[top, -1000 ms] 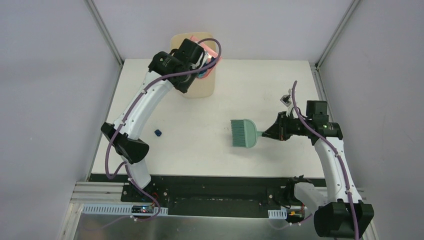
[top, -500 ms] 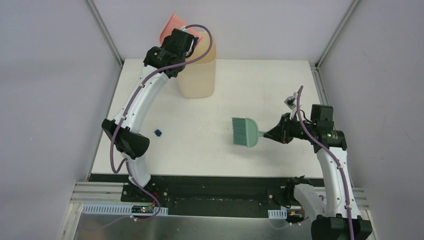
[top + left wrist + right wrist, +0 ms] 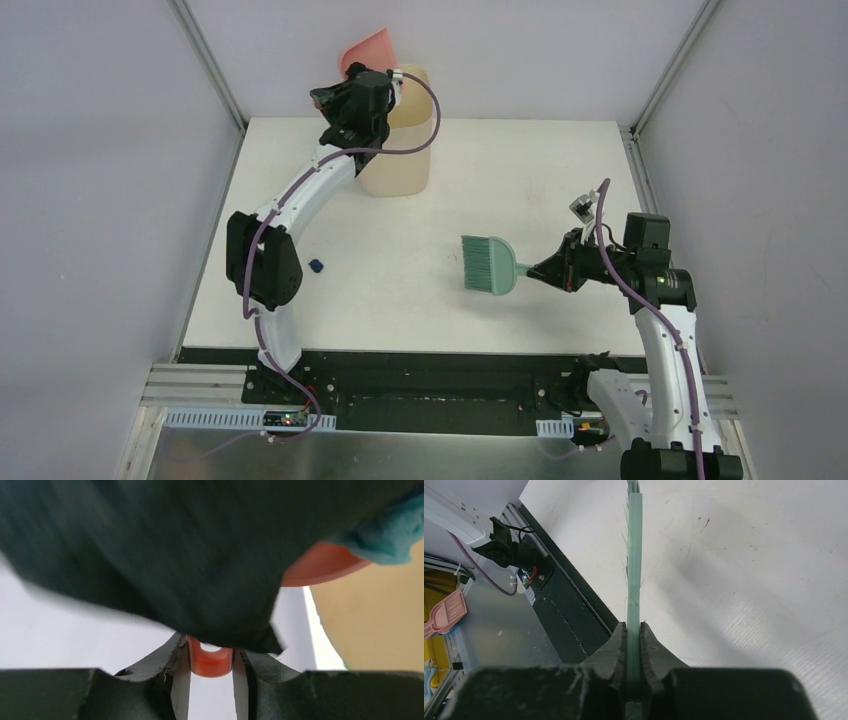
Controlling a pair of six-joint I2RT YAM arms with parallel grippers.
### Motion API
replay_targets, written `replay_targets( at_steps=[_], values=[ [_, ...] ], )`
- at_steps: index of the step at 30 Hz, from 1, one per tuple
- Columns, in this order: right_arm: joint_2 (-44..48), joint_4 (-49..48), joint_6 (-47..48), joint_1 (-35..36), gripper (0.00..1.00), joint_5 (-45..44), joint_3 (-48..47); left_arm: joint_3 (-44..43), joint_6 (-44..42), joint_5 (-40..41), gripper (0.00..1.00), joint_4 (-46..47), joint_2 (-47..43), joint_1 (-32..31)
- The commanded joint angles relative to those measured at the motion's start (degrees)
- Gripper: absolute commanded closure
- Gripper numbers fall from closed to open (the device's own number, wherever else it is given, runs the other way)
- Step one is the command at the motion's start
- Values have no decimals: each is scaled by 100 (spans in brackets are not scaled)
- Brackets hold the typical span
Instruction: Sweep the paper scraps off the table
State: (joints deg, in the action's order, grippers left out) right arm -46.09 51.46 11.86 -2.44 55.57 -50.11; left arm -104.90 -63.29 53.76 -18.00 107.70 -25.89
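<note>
One navy paper scrap (image 3: 316, 266) lies on the white table (image 3: 520, 180) at the left, near the left arm's elbow. My left gripper (image 3: 372, 82) is shut on the handle (image 3: 210, 662) of the pink dustpan (image 3: 368, 47) and holds it raised at the back-left rim of the tall cream bin (image 3: 400, 150). A light blue wad (image 3: 395, 542) shows by the pan's edge in the left wrist view; a dark blur hides the rest. My right gripper (image 3: 545, 270) is shut on the handle of the teal hand brush (image 3: 487, 265), whose bristles hang above the table mid-right. The brush shows edge-on in the right wrist view (image 3: 634, 555).
Grey walls and metal rails (image 3: 205, 60) frame the table on three sides. A black base strip (image 3: 420, 375) runs along the near edge, also seen in the right wrist view (image 3: 569, 620). A spare pink dustpan (image 3: 444, 612) lies off the table below.
The left arm lifted the dustpan from its tipped pose over the bin's mouth up and back to the bin's rear-left rim. The right arm settled slightly; the brush barely moved.
</note>
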Motion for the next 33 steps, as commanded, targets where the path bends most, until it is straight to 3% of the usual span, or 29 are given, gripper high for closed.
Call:
replay_targets(
  at_steps=[1, 4, 15, 27, 30, 33],
  values=[
    [67, -216, 159, 32, 100, 270, -34, 729, -2607, 184, 100, 2852, -49, 100],
    [48, -203, 172, 54, 100, 282, -39, 983, -3346, 222, 100, 3828, 29, 102],
    [96, -181, 195, 60, 100, 253, -44, 1408, -4036, 28, 100, 4562, -218, 102],
    [100, -174, 190, 51, 100, 190, -54, 1328, -3794, 15, 100, 4519, -270, 104],
    [91, -176, 190, 50, 100, 190, -52, 1192, -3425, 117, 100, 4380, -409, 101],
    [59, -176, 185, 50, 100, 182, -52, 910, -2708, 319, 100, 3640, -689, -4]
  ],
)
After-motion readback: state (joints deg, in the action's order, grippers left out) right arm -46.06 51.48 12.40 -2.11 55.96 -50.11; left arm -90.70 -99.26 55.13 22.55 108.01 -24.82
